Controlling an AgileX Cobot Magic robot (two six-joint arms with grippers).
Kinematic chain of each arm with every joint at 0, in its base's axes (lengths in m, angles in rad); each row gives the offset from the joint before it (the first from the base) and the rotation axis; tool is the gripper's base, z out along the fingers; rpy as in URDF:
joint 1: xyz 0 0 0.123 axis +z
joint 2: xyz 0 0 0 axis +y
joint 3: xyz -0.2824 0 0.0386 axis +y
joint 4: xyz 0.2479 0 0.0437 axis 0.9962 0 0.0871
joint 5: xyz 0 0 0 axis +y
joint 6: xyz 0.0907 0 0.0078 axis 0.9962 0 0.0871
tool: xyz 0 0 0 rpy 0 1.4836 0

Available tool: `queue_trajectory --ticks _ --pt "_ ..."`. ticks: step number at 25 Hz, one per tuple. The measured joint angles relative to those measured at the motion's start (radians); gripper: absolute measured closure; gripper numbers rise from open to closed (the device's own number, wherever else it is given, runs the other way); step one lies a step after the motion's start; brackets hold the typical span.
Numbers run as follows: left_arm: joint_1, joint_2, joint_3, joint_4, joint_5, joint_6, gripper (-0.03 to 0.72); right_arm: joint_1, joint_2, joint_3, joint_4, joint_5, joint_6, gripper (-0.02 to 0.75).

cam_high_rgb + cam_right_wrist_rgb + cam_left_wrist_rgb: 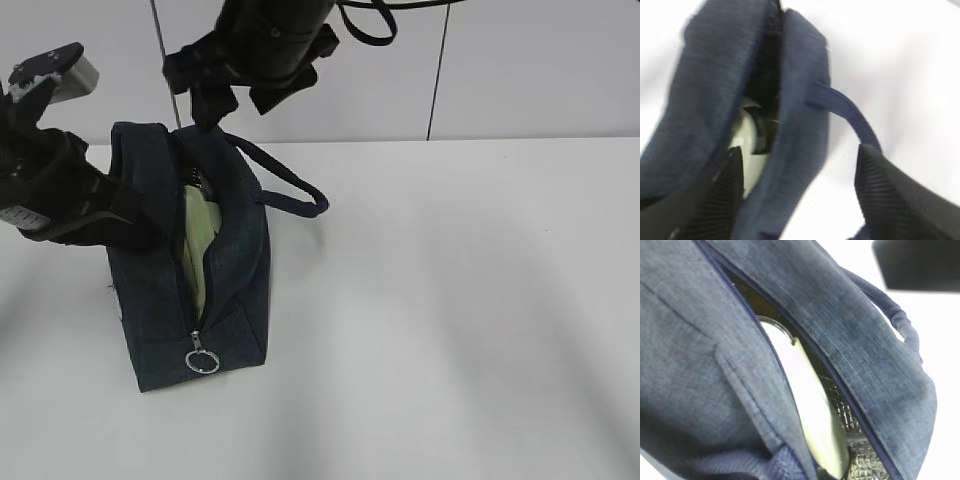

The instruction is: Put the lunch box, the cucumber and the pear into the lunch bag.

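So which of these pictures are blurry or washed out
Exterior view: sharp, with soft shadows on the table. Left wrist view: the bag fabric is crisp, but the pale lid inside and the background are overexposed. Right wrist view: blurred throughout, the bag and the right gripper's fingers all soft.

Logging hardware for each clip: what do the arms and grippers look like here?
Both arms are matte black. The left arm carries a silver-grey block with a black part on top at its upper end. The right arm is bulky, with a black cable looping off it. The right gripper has black fingers with finely ribbed pads. No markings are legible.
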Motion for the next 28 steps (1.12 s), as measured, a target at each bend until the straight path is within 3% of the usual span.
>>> queue_trajectory --ticks 11,13,16,18,23,28 --pt "0.000 0.000 0.000 0.000 0.000 0.000 0.687 -0.019 0.093 0.000 0.090 0.033 -0.018 0.212" --pt "0.000 0.000 0.000 0.000 0.000 0.000 0.687 -0.017 0.102 0.000 0.097 0.043 -0.027 0.297" --pt "0.000 0.000 0.000 0.001 0.000 0.000 0.687 -0.017 0.104 0.000 0.051 0.060 -0.007 0.604" --pt "0.000 0.000 0.000 0.001 0.000 0.000 0.687 -0.017 0.104 0.000 0.008 0.068 0.032 0.698" --pt "0.000 0.001 -0.005 0.001 -0.002 0.000 0.687 -0.017 0.099 0.005 -0.054 0.104 0.092 0.724" --pt "0.000 0.052 -0.081 0.021 0.027 -0.034 0.687 -0.017 -0.002 0.151 -0.081 0.040 0.122 0.724"
